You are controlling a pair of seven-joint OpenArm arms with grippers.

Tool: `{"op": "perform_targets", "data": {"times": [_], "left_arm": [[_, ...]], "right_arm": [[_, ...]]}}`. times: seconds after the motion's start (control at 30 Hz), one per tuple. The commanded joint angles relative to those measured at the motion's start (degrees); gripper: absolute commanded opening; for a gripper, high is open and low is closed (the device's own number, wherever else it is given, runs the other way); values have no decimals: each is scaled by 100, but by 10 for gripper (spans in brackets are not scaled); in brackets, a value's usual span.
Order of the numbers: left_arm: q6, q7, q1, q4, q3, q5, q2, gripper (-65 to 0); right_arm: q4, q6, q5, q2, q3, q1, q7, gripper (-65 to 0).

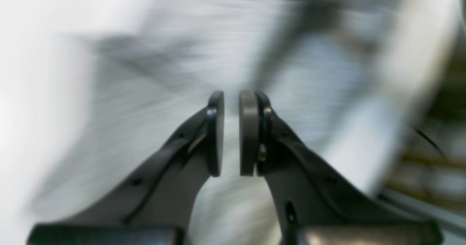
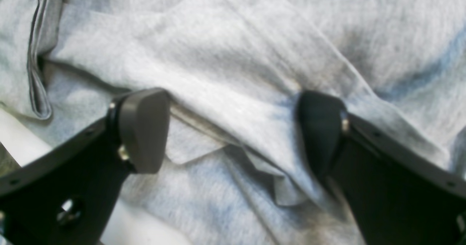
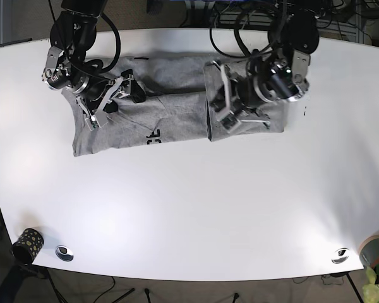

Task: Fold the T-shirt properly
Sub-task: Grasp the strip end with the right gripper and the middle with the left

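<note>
A grey T-shirt [image 3: 170, 123] lies across the far half of the white table [image 3: 189, 208], with its right part folded over at a straight edge. My right gripper [image 3: 117, 95] is open wide over the shirt's left part. In the right wrist view it [image 2: 233, 132] straddles a raised fold of the grey cloth [image 2: 225, 74], with the fingertips [image 2: 143, 128] down in the fabric. My left gripper [image 3: 227, 110] hovers over the folded right part. In the blurred left wrist view it [image 1: 232, 134] is nearly shut, with a thin gap and nothing between the pads.
A dark patterned cup [image 3: 26, 245] stands at the near left corner. Small metal discs [image 3: 64, 252] lie near both front corners. A can and a plant [image 3: 374, 252] are at the near right edge. Cables hang behind the table's far edge.
</note>
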Motion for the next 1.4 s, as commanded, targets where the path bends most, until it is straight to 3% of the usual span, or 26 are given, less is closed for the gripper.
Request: {"op": "perform_targets", "data": {"times": [0.0,0.17,0.4,0.67,0.9,1.07,1.37], "left_arm": [[-207,-65,49,119,-571,-67,41,-592],[-207,-65,225,-12,-1397,-58,120,-593],[-207,-100,322,-619,-2127,-49,128,-594],[-207,-584,331,-1287,-2241,-41,120,-594],[-207,-627,76,-1850,-2232,-41,-100,-594],[-207,-627,-197,-2043,-2232,-14,-109,-594],[-207,-627,-337,-2070,-2232,-6,-118,-594]], "right_arm": [[282,-10,14,24,16,20,-123,-111],[616,-10,14,24,121,126,-132,-108],[651,-10,14,68,1220,733,-730,-105],[-263,-10,14,701,2328,1489,-1055,-105],[-1688,-10,14,1132,2785,1831,-1055,-106],[-1863,-10,14,1123,2812,1761,-1055,-109],[-1819,-10,22,596,2794,1304,-1073,-109]]}}
